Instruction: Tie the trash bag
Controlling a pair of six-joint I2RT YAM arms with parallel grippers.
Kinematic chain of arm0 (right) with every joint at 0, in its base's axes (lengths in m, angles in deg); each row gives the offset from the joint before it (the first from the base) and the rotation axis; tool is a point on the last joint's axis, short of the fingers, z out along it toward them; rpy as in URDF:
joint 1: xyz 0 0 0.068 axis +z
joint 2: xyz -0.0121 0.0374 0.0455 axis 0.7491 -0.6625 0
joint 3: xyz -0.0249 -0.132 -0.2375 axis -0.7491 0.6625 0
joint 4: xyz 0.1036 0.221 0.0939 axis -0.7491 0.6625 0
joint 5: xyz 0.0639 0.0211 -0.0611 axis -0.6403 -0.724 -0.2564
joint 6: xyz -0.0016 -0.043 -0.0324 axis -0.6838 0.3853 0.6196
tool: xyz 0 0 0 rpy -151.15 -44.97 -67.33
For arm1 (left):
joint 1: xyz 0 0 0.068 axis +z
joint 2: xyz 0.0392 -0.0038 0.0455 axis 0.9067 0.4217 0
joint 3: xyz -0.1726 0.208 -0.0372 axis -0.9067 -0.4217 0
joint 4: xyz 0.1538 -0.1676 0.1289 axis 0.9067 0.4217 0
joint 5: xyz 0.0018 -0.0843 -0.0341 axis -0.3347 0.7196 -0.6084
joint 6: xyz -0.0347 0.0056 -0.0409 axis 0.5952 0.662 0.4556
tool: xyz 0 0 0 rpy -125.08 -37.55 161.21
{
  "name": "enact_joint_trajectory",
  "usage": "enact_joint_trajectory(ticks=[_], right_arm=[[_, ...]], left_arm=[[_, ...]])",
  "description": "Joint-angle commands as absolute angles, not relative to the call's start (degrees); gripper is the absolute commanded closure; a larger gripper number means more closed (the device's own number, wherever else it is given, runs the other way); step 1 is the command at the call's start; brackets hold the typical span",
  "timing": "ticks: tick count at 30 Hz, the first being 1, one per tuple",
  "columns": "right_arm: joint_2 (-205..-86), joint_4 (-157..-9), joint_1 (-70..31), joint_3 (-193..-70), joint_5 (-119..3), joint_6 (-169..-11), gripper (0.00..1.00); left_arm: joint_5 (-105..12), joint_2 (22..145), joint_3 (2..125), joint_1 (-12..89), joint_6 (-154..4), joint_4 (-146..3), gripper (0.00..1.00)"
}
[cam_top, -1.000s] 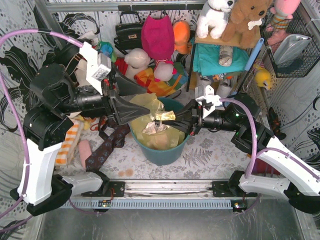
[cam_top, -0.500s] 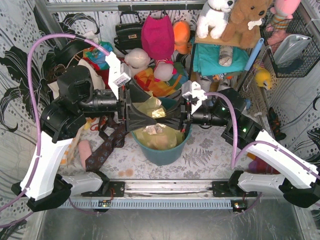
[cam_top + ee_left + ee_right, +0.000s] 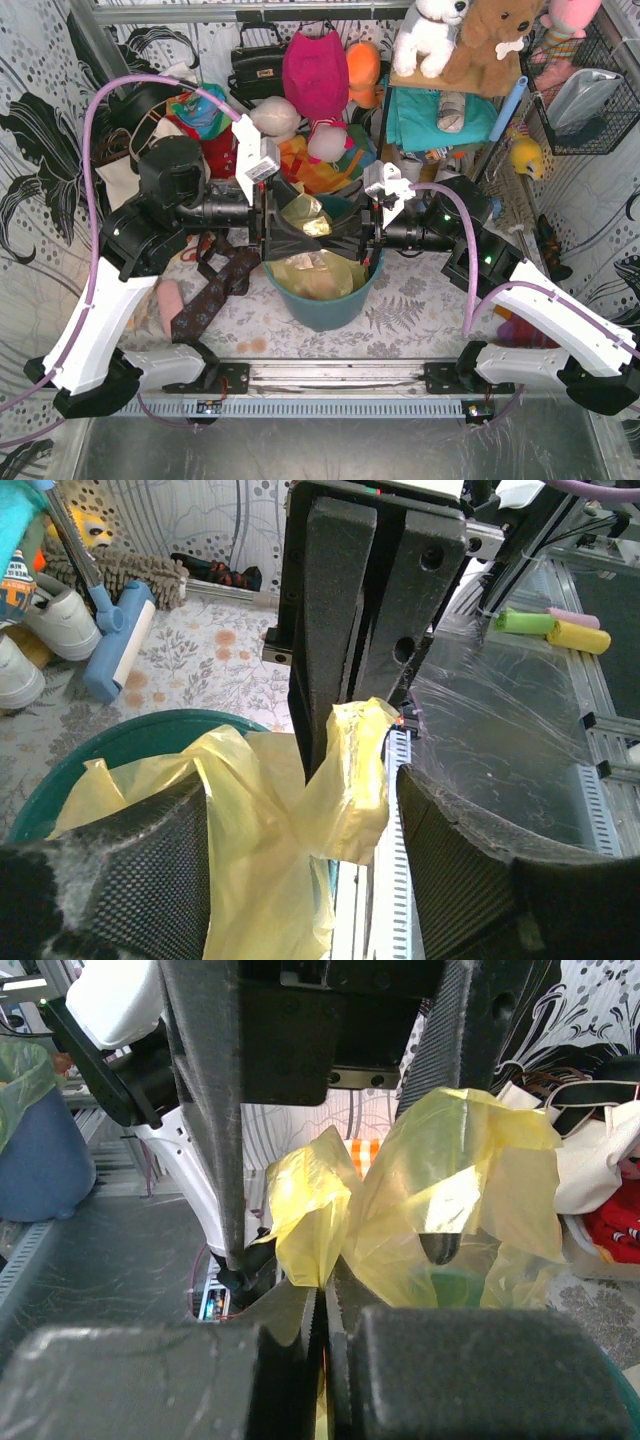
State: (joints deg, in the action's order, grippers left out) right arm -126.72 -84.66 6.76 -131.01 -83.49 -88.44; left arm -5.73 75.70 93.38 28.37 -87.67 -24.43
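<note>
The yellow trash bag (image 3: 318, 274) lines the teal bin (image 3: 322, 310) at the middle of the table. My right gripper (image 3: 338, 232) is shut on a flap of the bag and holds it up above the bin. The pinched flap shows in the right wrist view (image 3: 308, 1222) above the closed right gripper (image 3: 322, 1300). My left gripper (image 3: 300, 226) is open wide and faces the right one. Its fingers (image 3: 110, 870) straddle the held flap (image 3: 352, 780) without closing on it. The left gripper (image 3: 300, 815) has loose bag plastic between its fingers.
Crumpled paper lies inside the bag (image 3: 305, 261). Soft toys, a black handbag (image 3: 256, 66) and a pink bag (image 3: 314, 72) crowd the back. A dark patterned cloth (image 3: 215, 295) lies left of the bin. A shelf with toys (image 3: 455, 75) stands at back right.
My left arm swung right, bringing its open jaws around the flap. My right gripper moved left and back with the flap, and has held still for the last half second.
</note>
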Motion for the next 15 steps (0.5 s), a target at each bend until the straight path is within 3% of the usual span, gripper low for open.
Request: enact_joint_trajectory(ticks=[1, 7, 11, 13, 15], right_arm=[[-127.06, -87.16, 6.87, -133.05, -85.14, -89.42, 0.98], [-126.94, -87.06, 6.81, -132.48, -85.90, -89.57, 0.99], [-126.80, -86.49, 6.82, -132.01, -86.16, -89.29, 0.98], [-126.36, -86.32, 6.81, -131.59, -85.85, -89.02, 0.98], [-125.90, -86.30, 6.85, -131.30, -85.25, -88.77, 0.98]], left_arm=[[-6.04, 74.84, 92.20, 27.80, -87.80, -29.15, 0.34], [-5.62, 73.35, 90.31, 27.79, -86.60, -32.55, 0.56], [-4.55, 72.33, 89.21, 27.79, -86.61, -34.09, 0.65], [-4.26, 71.75, 88.60, 27.82, -86.70, -34.47, 0.55], [-4.71, 71.08, 88.23, 27.84, -88.01, -33.97, 0.34]])
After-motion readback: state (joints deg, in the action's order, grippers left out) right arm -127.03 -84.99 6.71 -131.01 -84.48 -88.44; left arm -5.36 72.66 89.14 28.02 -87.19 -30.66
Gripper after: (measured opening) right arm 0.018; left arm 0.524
